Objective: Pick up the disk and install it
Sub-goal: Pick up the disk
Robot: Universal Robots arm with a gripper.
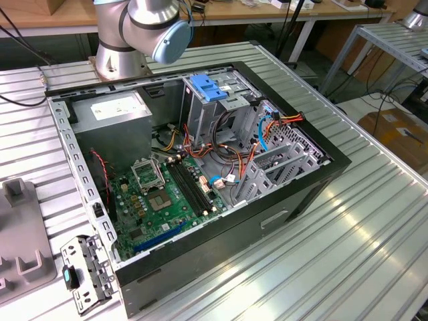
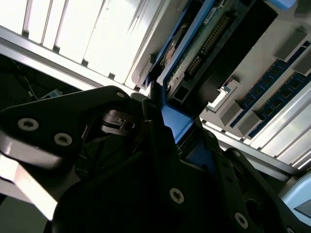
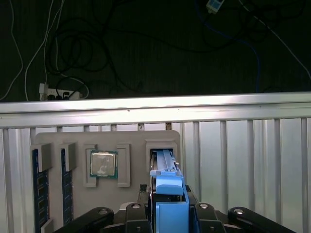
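Black fingers (image 2: 154, 121) of the gripper (image 3: 170, 216) sit nearest the lens, pressed onto the blue end tab of the disk (image 3: 164, 162) from both sides. It reads as a pinch, with no gap showing in both wrist views. Disk stands on edge in the end slot of the grey tray (image 3: 131, 141), which sits close to the tabletop (image 3: 243, 160) edge. CPU (image 3: 103, 163) is in the middle pocket and memory sticks (image 3: 38, 184) are at the tray's opposite end.

Step judged: pick-up, disk not yet out of the slot. To do it well:
- keep the grip centred on the tab
- draw straight along the slot, since tilt could bind the carrier on the slot walls
- hold firm, as only the tab is held

Open computer case (image 1: 200, 167) waits on the tabletop in the exterior view.
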